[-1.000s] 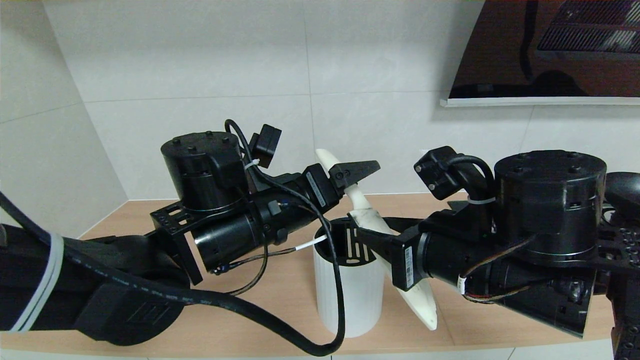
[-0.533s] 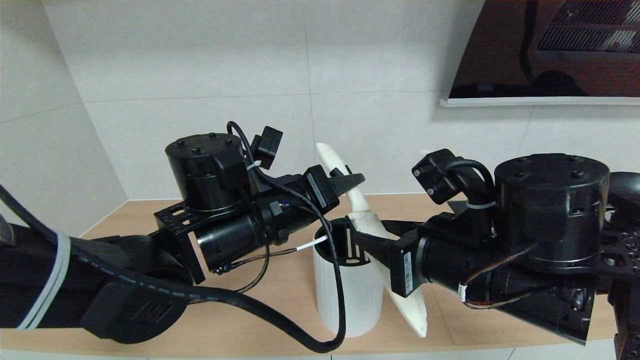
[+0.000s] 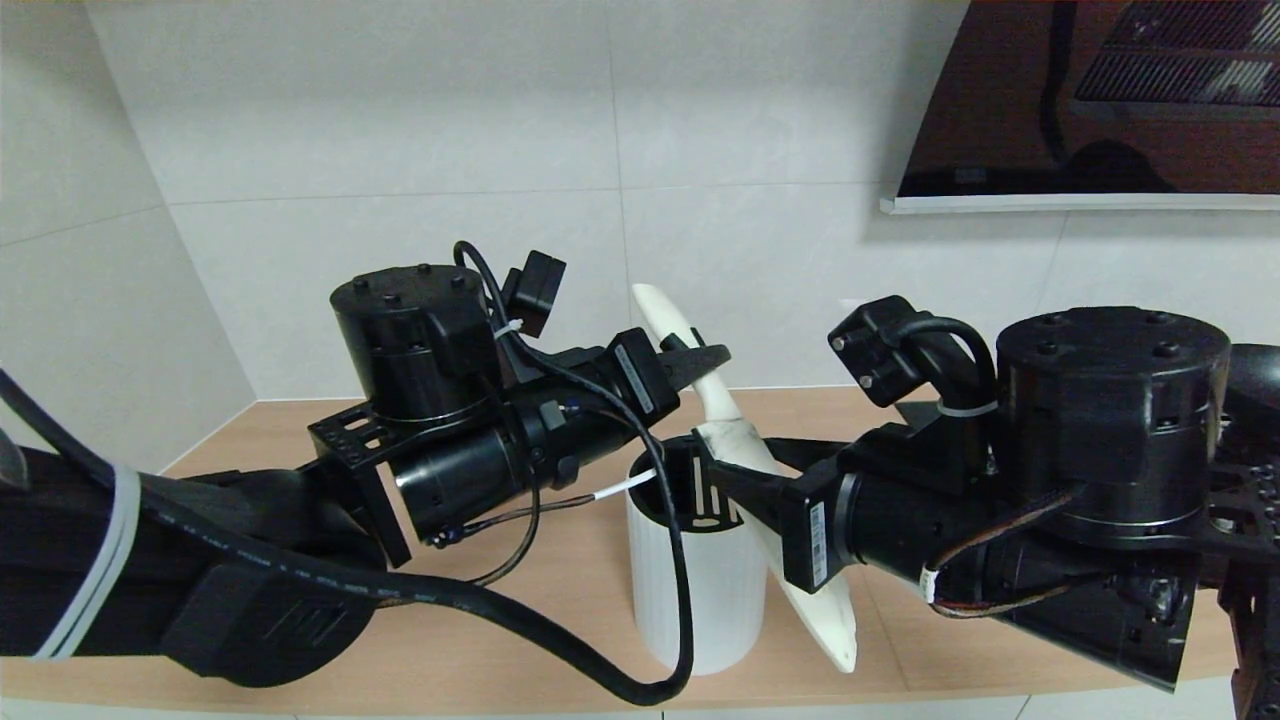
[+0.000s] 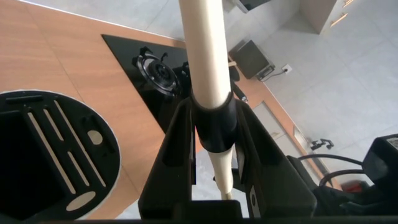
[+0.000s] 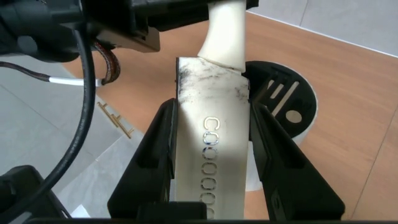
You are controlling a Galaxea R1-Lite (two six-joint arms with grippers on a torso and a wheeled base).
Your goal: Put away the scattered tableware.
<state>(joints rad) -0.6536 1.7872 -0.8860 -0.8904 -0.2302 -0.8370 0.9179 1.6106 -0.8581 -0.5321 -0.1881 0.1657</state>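
Observation:
A white knife hangs tilted above and beside a white cylindrical holder with a black slotted top. My left gripper is shut on the knife's pale handle, high above the holder. My right gripper is opening around the flat blade near where it meets the handle, right over the holder's rim. The blade's tip points down past the holder's right side, toward the counter's front edge.
The holder stands on a wooden countertop against a white tiled wall. A black gas hob is set into the counter to the right. A dark hood hangs at the upper right.
The knife's lower tip swung slightly left toward the holder and the right gripper shifted left with it. The left gripper's fingers drew in on the handle. In the last half second little has moved.

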